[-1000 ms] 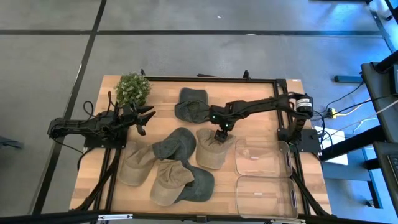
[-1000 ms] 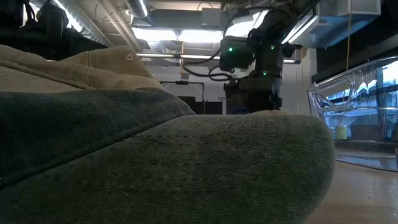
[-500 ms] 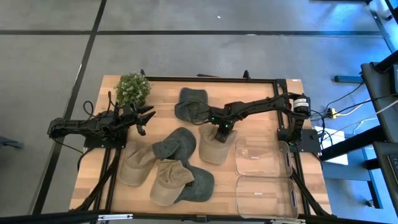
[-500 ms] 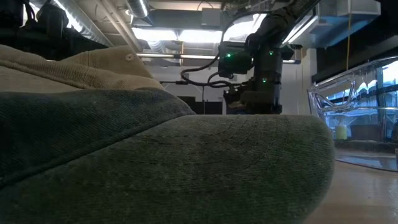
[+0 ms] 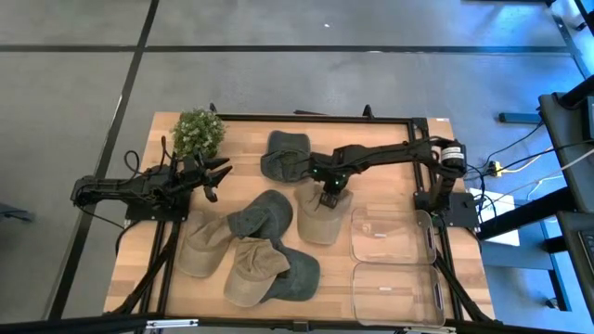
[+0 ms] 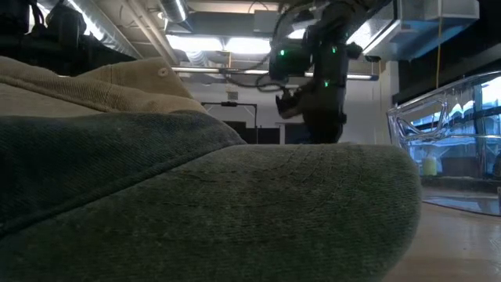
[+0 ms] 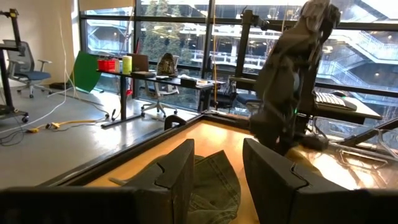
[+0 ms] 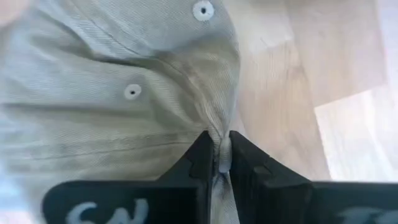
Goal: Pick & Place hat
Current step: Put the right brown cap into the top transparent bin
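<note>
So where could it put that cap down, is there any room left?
Both clear plastic bins sit empty. Bare wood lies beyond them, and some beside the small green plant. The middle is crowded with caps. The right claw pinches the tan cap.

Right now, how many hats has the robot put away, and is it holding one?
None put away yet: both clear bins look empty. In hand: the right claw is pinching the tan hat by its fabric. The left claw waits open near the plant. Left to do: move this hat, then the others on the table.
</note>
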You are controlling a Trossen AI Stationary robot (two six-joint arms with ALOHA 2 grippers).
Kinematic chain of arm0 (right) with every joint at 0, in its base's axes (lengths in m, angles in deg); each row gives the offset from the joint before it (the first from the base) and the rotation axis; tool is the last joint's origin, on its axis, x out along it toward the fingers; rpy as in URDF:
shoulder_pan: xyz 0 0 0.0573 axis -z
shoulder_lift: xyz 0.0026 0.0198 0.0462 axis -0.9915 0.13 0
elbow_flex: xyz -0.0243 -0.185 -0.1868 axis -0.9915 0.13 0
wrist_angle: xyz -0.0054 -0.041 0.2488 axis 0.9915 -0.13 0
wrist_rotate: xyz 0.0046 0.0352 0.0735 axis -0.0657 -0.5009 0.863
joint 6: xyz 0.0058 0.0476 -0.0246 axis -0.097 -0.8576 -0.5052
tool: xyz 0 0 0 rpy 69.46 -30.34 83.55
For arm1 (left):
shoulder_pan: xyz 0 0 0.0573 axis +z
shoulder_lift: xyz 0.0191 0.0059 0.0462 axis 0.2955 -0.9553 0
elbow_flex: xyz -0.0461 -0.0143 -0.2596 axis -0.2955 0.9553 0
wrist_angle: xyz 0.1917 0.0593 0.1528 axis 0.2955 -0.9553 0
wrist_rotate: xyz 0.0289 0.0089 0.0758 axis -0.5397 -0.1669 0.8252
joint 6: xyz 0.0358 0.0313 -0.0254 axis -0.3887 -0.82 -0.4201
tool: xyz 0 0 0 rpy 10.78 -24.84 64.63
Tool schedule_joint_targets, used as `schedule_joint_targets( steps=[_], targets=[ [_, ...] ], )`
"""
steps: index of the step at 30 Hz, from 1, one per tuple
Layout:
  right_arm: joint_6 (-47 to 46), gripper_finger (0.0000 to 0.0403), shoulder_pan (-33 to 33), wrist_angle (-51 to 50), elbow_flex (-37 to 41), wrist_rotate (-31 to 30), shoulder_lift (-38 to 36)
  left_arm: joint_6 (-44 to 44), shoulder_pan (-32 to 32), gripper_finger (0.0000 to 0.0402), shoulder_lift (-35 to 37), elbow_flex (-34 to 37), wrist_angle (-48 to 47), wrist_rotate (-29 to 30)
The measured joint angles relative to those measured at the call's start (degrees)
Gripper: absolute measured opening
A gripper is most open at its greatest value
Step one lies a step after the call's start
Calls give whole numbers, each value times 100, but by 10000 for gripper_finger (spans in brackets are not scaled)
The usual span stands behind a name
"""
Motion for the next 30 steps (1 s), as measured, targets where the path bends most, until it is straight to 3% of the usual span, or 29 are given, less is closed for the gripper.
schedule_joint_targets(
  steps=[18, 24, 30],
  targets=[
    [-1403, 36, -157, -1897, -2091, -375, -1701, -1, 0, 132, 0, -1, 2, 88],
    [-2408, 36, -533, -2236, -2883, -788, -2357, -2, 0, 132, 0, 0, 2, 539],
    [-3705, 36, -1302, -3244, -3455, -1290, -2712, -2, 0, 132, 0, -1, 4, 1115]
  ],
)
